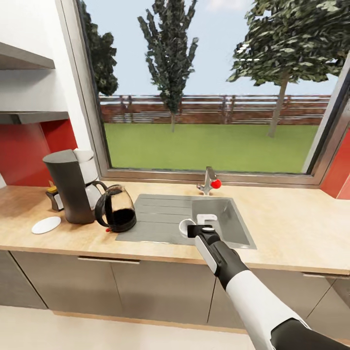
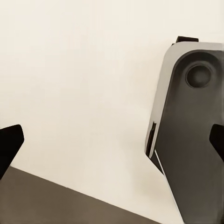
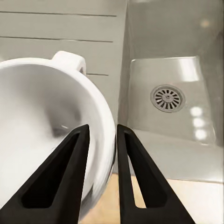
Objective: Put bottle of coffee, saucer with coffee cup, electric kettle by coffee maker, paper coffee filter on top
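A white coffee cup (image 1: 183, 224) is held in the air above the front of the sink's drainboard. My right gripper (image 1: 193, 228) is shut on its wall; in the right wrist view the two black fingers (image 3: 70, 177) pinch the rim of the cup (image 3: 46, 107), one inside and one outside. The dark grey coffee maker (image 1: 68, 187) is at the left of the wooden countertop (image 1: 291, 228), with a round glass kettle (image 1: 115, 209) on its right and the flat white saucer (image 1: 46, 224) in front of it on the left. My left gripper (image 2: 112, 142) hangs open over pale floor.
The steel sink (image 1: 221, 218) with its faucet (image 1: 209, 182) lies under the window, and its drain (image 3: 167, 98) is beside the cup. A small dark item with a yellow top (image 1: 54, 197) sits behind the coffee maker. Grey shelves (image 1: 29, 116) hang at the upper left.
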Robot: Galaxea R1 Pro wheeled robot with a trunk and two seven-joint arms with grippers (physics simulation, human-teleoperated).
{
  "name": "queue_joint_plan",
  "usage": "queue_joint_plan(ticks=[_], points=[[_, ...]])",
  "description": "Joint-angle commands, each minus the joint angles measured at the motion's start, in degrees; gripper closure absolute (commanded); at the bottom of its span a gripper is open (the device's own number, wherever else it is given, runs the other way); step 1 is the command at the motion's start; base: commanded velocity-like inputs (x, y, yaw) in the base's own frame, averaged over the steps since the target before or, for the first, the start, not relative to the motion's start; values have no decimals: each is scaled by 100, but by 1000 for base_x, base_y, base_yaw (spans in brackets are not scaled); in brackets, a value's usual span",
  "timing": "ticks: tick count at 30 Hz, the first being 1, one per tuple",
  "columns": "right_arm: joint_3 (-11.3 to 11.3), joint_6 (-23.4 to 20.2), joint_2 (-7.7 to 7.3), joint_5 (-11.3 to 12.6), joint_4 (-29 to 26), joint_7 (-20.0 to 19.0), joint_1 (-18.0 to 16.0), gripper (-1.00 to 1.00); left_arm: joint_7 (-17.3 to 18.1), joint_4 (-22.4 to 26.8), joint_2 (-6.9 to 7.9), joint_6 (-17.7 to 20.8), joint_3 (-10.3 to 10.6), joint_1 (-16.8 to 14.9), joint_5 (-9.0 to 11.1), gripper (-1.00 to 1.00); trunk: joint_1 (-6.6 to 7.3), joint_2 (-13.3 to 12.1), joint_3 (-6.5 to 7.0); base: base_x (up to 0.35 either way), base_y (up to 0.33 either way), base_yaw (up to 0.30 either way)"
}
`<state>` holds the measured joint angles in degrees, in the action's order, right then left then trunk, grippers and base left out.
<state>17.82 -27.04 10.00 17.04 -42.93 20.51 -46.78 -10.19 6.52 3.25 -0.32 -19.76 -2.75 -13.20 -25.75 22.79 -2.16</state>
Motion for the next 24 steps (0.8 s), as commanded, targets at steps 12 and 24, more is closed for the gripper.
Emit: queue_joint_plan(ticks=[12, 24], points=[[11, -4, 0, 62, -37, 49, -6, 100, -9, -2, -9, -3, -45, -3, -60, -100, -4, 13, -13, 0, 4, 46], [11, -8, 0, 62, -32, 49, -6, 100, -9, -1, -18, -3, -45, -5, -60, -100, -4, 13, -13, 0, 0, 275]])
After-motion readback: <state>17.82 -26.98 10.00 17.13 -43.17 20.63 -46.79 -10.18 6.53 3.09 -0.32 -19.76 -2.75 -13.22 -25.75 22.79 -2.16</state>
